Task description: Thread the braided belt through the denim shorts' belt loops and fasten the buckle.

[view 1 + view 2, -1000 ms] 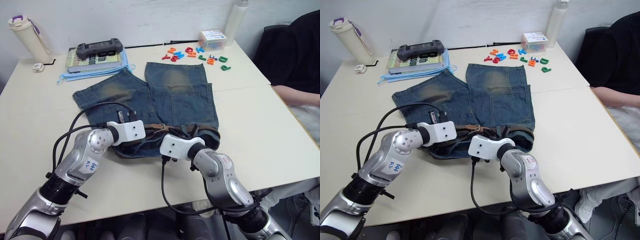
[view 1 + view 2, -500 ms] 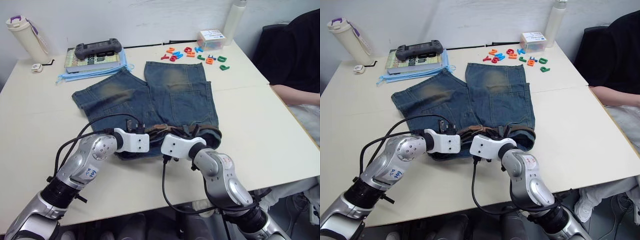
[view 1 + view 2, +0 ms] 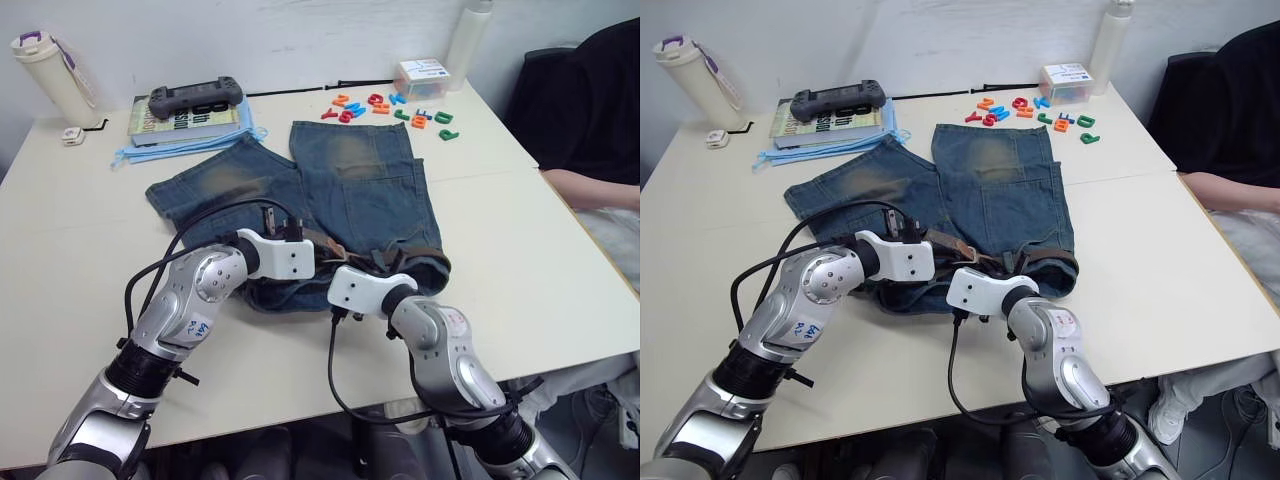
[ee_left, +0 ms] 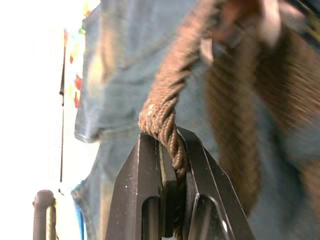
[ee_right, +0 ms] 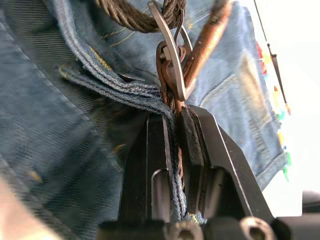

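Note:
The denim shorts (image 3: 350,180) lie flat mid-table, waistband toward me. The braided belt (image 3: 408,258) runs along that waistband. My left gripper (image 4: 167,141) is shut on a twisted brown strand of the belt (image 4: 170,95), held just above the cloth left of the waistband's middle (image 3: 316,254). My right gripper (image 5: 172,112) is right beside it, shut on the belt's strap together with the waistband edge, just below the metal buckle (image 5: 170,55). The tan tip (image 5: 207,35) slants across behind the buckle. I cannot make out single belt loops.
At the back left a book (image 3: 185,120) carries a grey game controller (image 3: 197,97), with a white flask (image 3: 55,75) beside it. Coloured letters (image 3: 390,105), a small box (image 3: 420,75) and a white bottle (image 3: 470,40) stand behind the shorts. A person in black (image 3: 585,110) sits at the right.
My left gripper has moved right and away from me along the waistband, raising the belt strand it holds. The right gripper has stayed almost in place.

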You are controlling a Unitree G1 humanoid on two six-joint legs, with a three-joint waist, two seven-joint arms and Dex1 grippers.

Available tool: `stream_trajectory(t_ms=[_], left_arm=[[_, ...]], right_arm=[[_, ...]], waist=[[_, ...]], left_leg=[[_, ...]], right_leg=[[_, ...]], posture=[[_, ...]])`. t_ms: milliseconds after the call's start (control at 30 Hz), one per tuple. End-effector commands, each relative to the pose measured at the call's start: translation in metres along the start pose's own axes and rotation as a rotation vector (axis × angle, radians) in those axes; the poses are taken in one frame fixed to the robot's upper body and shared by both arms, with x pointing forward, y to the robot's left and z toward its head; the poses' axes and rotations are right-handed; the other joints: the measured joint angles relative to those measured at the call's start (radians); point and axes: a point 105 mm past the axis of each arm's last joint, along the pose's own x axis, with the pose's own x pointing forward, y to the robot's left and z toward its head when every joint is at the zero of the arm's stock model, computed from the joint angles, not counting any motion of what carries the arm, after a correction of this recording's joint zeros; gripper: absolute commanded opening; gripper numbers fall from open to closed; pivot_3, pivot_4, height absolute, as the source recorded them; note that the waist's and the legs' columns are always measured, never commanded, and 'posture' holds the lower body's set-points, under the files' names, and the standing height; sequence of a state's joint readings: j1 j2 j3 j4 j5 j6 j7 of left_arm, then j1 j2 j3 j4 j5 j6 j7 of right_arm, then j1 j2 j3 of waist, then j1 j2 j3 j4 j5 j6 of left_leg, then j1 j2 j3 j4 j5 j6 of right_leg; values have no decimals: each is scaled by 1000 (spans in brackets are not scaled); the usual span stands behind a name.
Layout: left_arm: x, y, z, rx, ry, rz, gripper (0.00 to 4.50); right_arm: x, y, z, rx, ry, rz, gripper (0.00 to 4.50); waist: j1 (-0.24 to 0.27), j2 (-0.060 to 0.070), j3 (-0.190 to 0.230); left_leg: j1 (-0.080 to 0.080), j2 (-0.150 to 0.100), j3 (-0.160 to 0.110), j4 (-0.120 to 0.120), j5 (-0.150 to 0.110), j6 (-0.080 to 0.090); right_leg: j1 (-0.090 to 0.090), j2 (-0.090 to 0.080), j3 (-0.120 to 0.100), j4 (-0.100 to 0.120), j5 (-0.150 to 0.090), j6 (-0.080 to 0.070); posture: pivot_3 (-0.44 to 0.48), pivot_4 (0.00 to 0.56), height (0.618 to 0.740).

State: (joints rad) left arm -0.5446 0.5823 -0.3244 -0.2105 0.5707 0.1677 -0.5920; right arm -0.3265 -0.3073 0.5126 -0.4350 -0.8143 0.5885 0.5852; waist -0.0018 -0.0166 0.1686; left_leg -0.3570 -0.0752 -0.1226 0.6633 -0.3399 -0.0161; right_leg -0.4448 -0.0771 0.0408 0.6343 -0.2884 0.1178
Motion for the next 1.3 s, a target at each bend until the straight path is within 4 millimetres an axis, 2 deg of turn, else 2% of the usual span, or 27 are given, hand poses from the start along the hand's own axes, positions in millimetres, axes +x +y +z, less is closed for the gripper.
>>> stream_trajectory(t_ms=[33,100,233,467,600,767,1033,1300], left_arm=[[-6,8,17,58,-77,38,0],[-6,7,18,72,-83,28,0],[-5,-11,17,90,-99,-50,0],[-22,-24,-14,74,-14,-98,0],[-27,-24,-21,54,10,-96,0],[-28,-15,-20,-46,26,-26,0],[-37,-22,-20,-127,56,-34,0],[-53,-10,-34,-188,164,56,0]], right_arm=[[-4,-6,25,-11,-101,-29,23],[-4,-5,25,-8,-101,-28,23],[-3,-5,26,-5,-105,-28,23],[-3,-7,27,5,-99,-48,23],[-4,-13,29,-34,-113,-76,23],[-4,-25,35,-231,-171,-87,23],[6,-35,38,-281,-194,-82,23],[12,-41,30,-313,-155,-72,23]], waist=[[-2,0,0],[-1,0,0],[-1,0,0],[-2,0,0],[-1,0,0],[-2,0,0],[-2,0,0],[-3,0,0]], left_leg=[[0,0,0,0,0,0],[0,0,0,0,0,0],[0,0,0,0,0,0],[0,0,1,0,0,0],[0,0,1,0,0,0],[0,0,1,0,0,0],[0,0,1,0,0,0],[0,1,2,0,0,0]], right_leg=[[0,0,0,0,0,0],[0,0,0,1,0,0],[0,0,0,1,0,0],[-1,0,1,1,0,0],[-1,0,1,1,0,0],[-1,0,0,1,0,0],[-1,0,1,1,0,0],[-1,0,1,1,0,0]], posture=[[0,150,738],[0,150,738],[0,150,738],[0,150,738],[0,150,738],[0,150,738],[0,150,738],[0,150,738]])
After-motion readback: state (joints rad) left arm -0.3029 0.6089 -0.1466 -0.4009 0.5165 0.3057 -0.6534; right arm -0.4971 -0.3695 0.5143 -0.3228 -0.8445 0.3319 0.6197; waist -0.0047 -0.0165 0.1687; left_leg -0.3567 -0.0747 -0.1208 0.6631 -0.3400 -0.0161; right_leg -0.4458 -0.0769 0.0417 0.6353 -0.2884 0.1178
